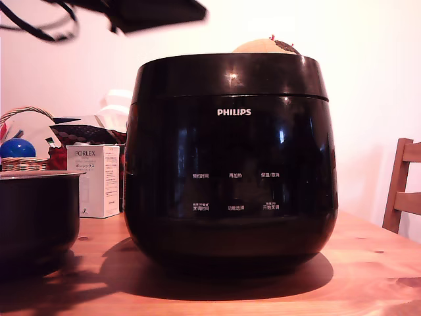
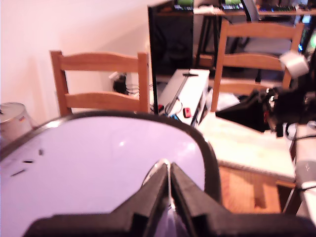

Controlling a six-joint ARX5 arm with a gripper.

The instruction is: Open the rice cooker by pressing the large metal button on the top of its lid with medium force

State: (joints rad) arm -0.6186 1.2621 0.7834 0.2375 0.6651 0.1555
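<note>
Gripper (image 2: 169, 190) poised above the closed rice cooker (image 1: 230, 164).
The arm is seen at the exterior view's upper left, above the lid (image 1: 230, 76); fingers are pressed together, holding nothing. The cooker stands mid-frame on the desk (image 1: 368, 270).

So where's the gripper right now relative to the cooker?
The gripper, fingers pressed together, sits above the rice cooker's glossy lid in the wrist view; the exterior view shows only a dark blur at upper left.

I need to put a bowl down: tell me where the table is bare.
Bare table lies between the cooker and the chair, and along the front edge. The exterior view's left is crowded: pot, box, basket.
</note>
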